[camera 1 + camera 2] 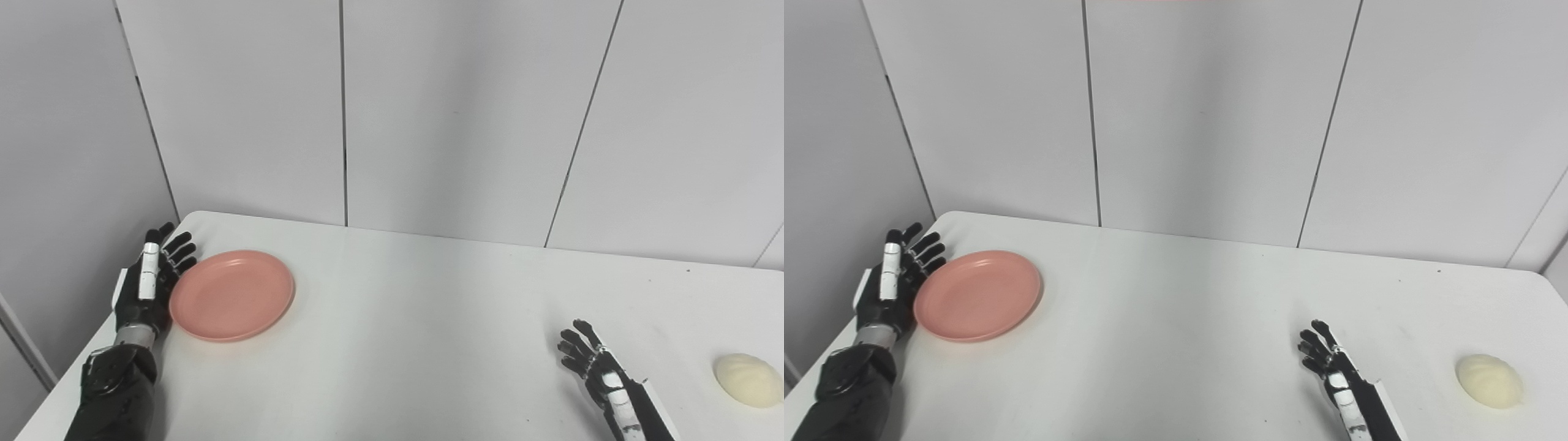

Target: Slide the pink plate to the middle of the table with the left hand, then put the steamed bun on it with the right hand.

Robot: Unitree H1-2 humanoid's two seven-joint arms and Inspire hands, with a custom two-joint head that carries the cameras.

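Round pink plastic plate [231,294] at white table's [404,343] left edge, left hand [150,282] released against rim. Right hand [597,367] released, empty. Pale cream steamed bun [748,380] far right.

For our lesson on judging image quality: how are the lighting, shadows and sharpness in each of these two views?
Left eye view: even, diffuse light; the pink plate throws only a thin soft shadow on the white table, with no glare; the steamed bun is pale and low in contrast. Right eye view: the same flat light; both the left hand and the right hand look sharp, without motion blur.
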